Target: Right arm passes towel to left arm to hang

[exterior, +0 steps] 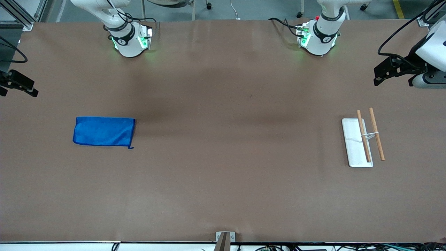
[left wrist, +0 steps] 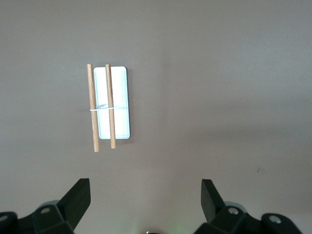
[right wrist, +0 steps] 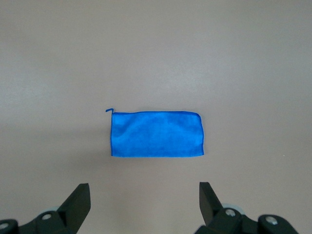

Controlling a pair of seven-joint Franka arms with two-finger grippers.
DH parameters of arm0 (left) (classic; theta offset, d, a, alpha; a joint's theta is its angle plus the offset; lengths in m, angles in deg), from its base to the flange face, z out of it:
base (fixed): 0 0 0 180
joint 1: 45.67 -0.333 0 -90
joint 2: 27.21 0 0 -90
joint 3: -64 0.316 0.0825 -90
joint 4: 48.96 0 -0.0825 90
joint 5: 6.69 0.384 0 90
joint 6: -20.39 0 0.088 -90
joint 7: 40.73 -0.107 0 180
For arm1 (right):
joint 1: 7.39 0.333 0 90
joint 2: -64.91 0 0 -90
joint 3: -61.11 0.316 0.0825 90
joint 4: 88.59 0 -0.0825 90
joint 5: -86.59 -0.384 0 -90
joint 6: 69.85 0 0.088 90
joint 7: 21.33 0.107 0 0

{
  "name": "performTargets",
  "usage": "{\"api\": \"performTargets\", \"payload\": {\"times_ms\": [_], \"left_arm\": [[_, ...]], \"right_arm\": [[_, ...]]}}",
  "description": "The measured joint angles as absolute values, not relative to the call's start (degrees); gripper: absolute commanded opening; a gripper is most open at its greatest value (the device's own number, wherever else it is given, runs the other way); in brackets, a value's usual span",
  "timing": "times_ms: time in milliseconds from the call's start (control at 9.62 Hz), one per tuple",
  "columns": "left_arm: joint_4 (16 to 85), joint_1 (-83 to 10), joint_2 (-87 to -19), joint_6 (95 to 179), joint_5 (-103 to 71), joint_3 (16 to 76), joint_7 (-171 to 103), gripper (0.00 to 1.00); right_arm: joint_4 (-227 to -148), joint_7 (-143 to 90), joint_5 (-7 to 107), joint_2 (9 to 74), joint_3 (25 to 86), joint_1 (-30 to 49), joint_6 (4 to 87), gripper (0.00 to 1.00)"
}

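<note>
One bright blue fuzzy cloth towel [exterior: 104,131], one flat white rectangular rack base [exterior: 354,143], two wooden rods [exterior: 377,138], and two black two-finger grippers.

Showing as soft, fuzzy blue cloth: towel [exterior: 104,131]. Presenting smooth white plastic: rack base [exterior: 355,143]. Appearing as bare matt wood: two rods [exterior: 370,135]. Lying matt brown, faintly creased, paper-like: worktop [exterior: 223,181].
</note>
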State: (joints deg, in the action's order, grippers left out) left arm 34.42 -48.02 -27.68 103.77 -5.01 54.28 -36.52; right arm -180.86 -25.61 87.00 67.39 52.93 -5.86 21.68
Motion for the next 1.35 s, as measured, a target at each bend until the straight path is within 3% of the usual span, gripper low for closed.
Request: {"api": "performTargets", "payload": {"times_ms": [935,1351], "left_arm": [[34.4,-48.2,-27.7,103.8,-5.0,54.3,-36.4,1.00],[34.4,-48.3,-27.7,103.8,-5.0,54.4,-36.5,1.00]], "right_arm": [[-181.1,-25.6,87.0,65.9,52.6,-6.0,22.5,0.98],[-189.3,-25.6,87.0,62.5,51.9,-6.7,33.7,0.97]]}}
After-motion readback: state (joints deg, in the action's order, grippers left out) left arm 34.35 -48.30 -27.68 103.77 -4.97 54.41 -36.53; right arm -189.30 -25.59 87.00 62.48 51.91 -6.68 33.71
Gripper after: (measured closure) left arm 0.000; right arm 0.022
